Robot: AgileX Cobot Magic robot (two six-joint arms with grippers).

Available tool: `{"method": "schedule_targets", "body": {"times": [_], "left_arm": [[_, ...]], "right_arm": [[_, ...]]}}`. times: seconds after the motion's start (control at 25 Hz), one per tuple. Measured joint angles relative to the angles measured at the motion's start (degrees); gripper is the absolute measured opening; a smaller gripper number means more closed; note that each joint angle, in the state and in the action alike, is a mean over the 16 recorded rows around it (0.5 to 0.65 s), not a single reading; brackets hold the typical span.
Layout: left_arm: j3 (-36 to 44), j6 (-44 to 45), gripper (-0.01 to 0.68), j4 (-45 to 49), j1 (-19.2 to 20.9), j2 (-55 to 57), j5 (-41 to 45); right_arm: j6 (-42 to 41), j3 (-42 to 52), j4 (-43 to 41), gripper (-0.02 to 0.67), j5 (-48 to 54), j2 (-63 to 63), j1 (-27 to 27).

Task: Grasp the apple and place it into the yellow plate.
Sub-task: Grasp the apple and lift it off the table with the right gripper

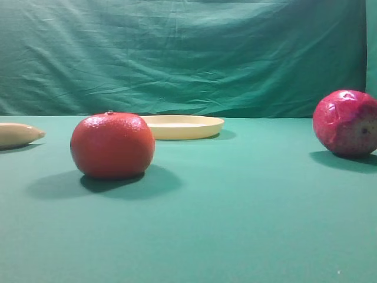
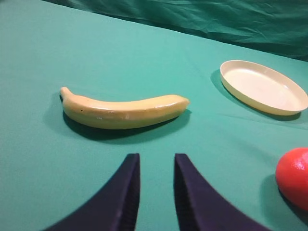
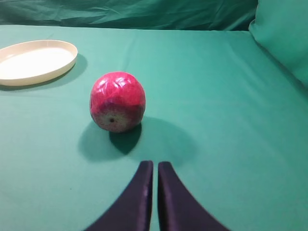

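So the three views each give you something different. The exterior high view sits low over the green table (image 1: pixel 235 224) and has no arms in it at all: just the orange-red fruit (image 1: pixel 112 145) at left centre, the yellow plate (image 1: pixel 184 126) behind it and slightly to its right, the tip of a banana (image 1: pixel 19 134) poking in at the left edge, and the apple (image 1: pixel 346 122) cut off by the right edge of the frame.

The left wrist view is the only one that gets the whole banana (image 2: pixel 122 111), lying across the middle of the frame with its stem end to the left. The left gripper (image 2: pixel 157 166) sits at bottom centre with its two dark fingers apart and a clear strip of cloth between them, nothing held. Plate's in the upper right there (image 2: pixel 263 86), and a sliver of the orange-red fruit shows at the lower right edge (image 2: pixel 293 177).

The right wrist view is the best look at the apple (image 3: pixel 117 101). It's left of centre, on the cloth, well apart from the plate (image 3: pixel 36 62) in the upper left corner. It's roundish, so no real long axis, but it's tipped over with its dark dimple facing the camera and a bit down. The right gripper (image 3: pixel 155 168) is at bottom centre, fingers pinched together with barely a slit, empty, near the apple but not touching it
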Motion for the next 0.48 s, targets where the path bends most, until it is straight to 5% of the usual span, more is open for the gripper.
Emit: {"method": "schedule_targets", "body": {"times": [0.48], "left_arm": [[0.0, 0.0, 0.157, 0.0, 0.0, 0.0, 0.0]], "right_arm": [[0.0, 0.0, 0.0, 0.000, 0.0, 0.0, 0.0]]}}
